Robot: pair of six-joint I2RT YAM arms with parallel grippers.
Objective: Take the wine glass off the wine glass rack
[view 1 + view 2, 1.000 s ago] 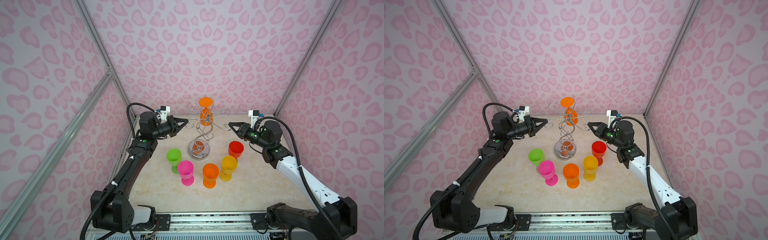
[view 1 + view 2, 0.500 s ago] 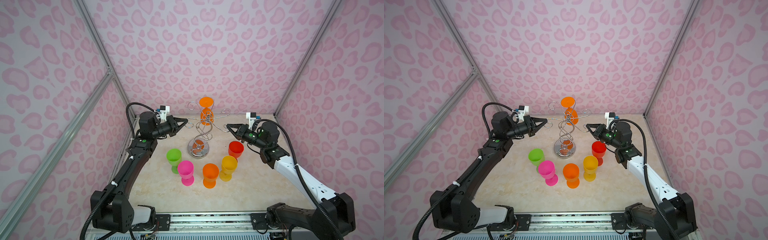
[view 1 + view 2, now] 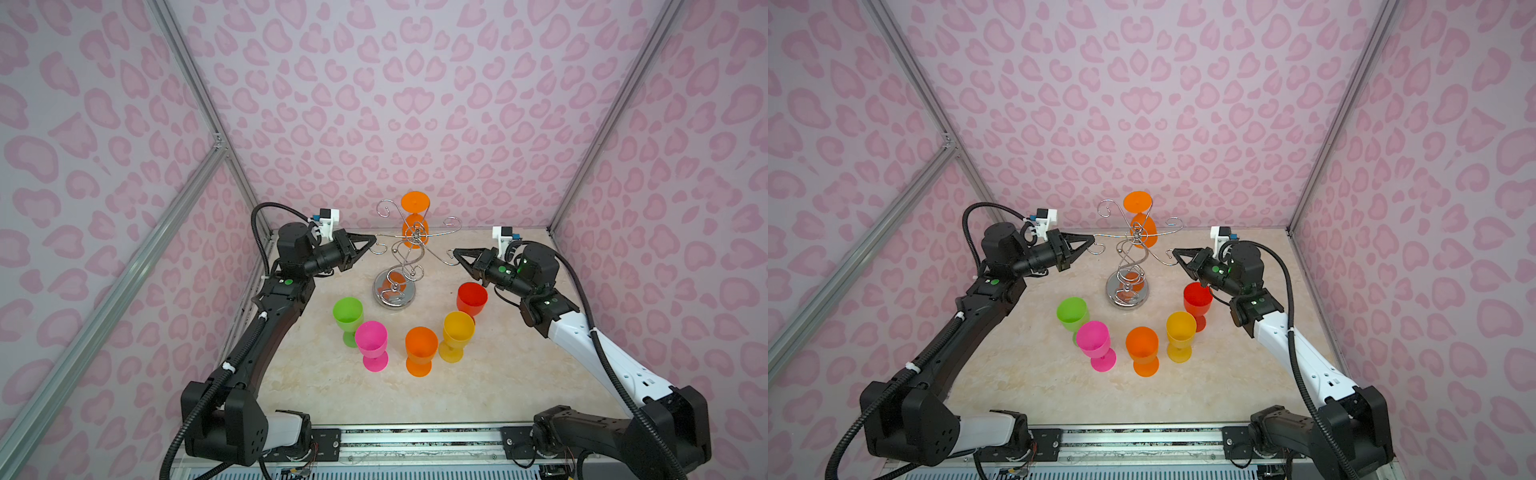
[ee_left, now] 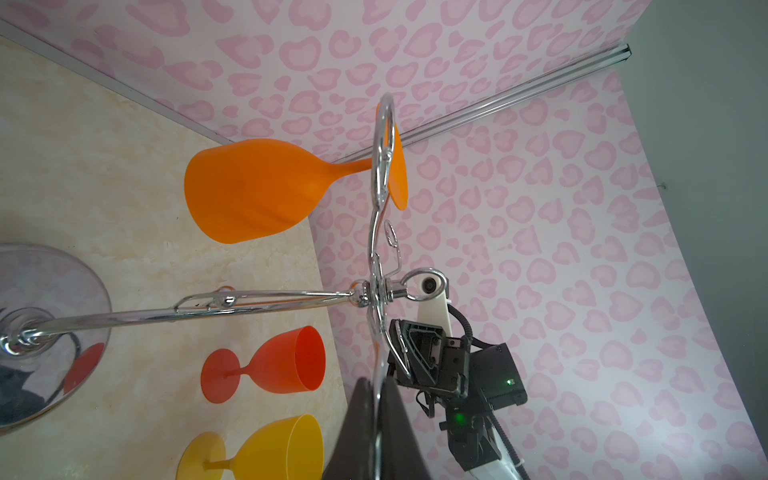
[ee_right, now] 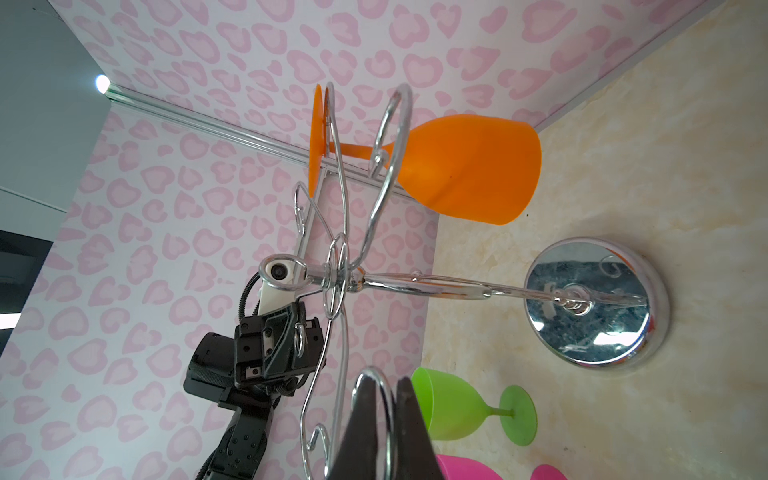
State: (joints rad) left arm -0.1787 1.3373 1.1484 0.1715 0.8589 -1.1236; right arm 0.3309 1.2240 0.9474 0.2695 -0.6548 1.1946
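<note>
On the beige marble-look tabletop [image 3: 498,374], toward the back: the chrome wine glass rack [image 3: 407,259], upright on its round mirrored base. Hung upside down by its foot from a curled arm at the rack's far side: the orange wine glass [image 3: 414,202], bowl clear of the table. In an arc before the base, all upright: green goblet [image 3: 348,313], pink goblet [image 3: 371,338], orange goblet [image 3: 421,345], yellow goblet [image 3: 457,330], red goblet [image 3: 471,297]. At the rack's left, left gripper [image 3: 372,238], pressed together on a curled arm's wire. At its right, right gripper [image 3: 456,252], likewise pinching a curled arm.
</note>
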